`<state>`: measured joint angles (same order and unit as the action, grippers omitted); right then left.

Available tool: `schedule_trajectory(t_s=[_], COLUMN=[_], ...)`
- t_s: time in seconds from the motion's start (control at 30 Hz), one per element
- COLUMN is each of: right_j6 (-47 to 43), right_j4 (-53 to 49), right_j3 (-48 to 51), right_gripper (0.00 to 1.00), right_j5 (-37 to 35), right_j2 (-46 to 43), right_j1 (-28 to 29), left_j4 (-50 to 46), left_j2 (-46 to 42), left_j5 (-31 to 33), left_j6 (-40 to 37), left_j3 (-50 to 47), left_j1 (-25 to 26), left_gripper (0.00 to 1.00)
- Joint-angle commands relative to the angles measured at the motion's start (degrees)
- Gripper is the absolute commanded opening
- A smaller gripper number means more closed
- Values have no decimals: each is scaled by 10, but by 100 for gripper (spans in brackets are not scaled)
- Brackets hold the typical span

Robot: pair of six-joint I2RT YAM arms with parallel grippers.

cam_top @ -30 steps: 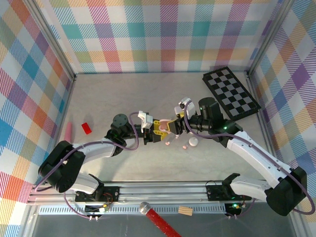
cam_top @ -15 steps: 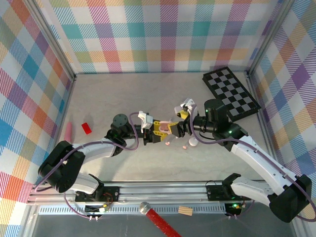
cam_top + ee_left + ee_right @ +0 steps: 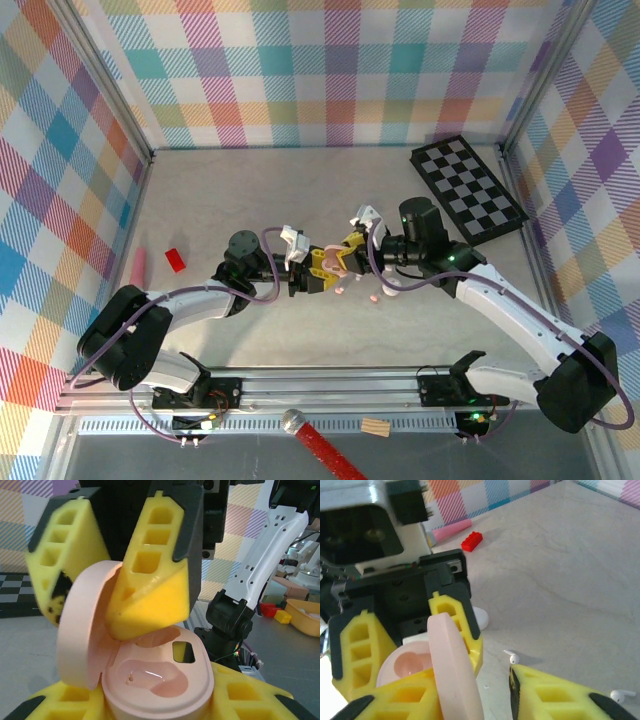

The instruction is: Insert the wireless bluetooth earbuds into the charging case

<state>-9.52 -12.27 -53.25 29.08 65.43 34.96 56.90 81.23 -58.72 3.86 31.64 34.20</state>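
Two earbuds point(image 3: 375, 298) are lying loose on the table point(image 3: 250, 190), on the near side of where the grippers meet, close to each other but not touching anything. In the right wrist view one of them sits just past the tip of that claw's right finger, with a gap between.

The pink charging case point(image 3: 160, 680) is up off the table, flipped open, its base clamped between the yellow fingers of the left gripper point(image 3: 318, 266). The right gripper point(image 3: 350, 255) comes in from the other side with its fingers straddling the raised lid point(image 3: 452, 670): one finger tip is down by the wells and the other sits behind the lid. Honestly can't tell if it's pinching the lid or just sitting around it.

A round white thing point(image 3: 481, 617) sits on the table on the near side of the right claw.

Room-wise, the far half of the table is wide open up to the plaid walls point(image 3: 330, 80). The checkerboard point(image 3: 468, 187) is by the far right corner, while a red brick point(image 3: 176, 259) and a pink stick point(image 3: 138, 264) are near the left edge, all well apart from the action.
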Motion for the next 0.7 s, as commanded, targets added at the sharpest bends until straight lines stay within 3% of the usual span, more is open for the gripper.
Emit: schedule_trajectory(t_s=[0.0,0.17,0.23,0.3,0.4,0.67], right_j6=[-15,-20,-20,-19,-19,-44], right_j4=[12,12,10,15,26,77], right_j3=[-16,-15,-16,-15,-10,19], right_gripper=[20,0,0,0,0,0], right_j5=[25,31,30,14,-12,-67], right_j2=[-5,-10,-11,-15,-23,-47], right_j1=[5,4,5,7,11,25], left_j4=[19,20,21,24,27,43], left_j2=[-11,-9,-6,-5,-4,6], left_j5=[-24,-20,-12,0,20,33], left_j6=[6,6,7,8,8,40], left_j3=[9,9,10,8,3,7], left_j1=[-4,-4,-4,-4,-4,-4], left_gripper=[28,29,33,47,59,64])
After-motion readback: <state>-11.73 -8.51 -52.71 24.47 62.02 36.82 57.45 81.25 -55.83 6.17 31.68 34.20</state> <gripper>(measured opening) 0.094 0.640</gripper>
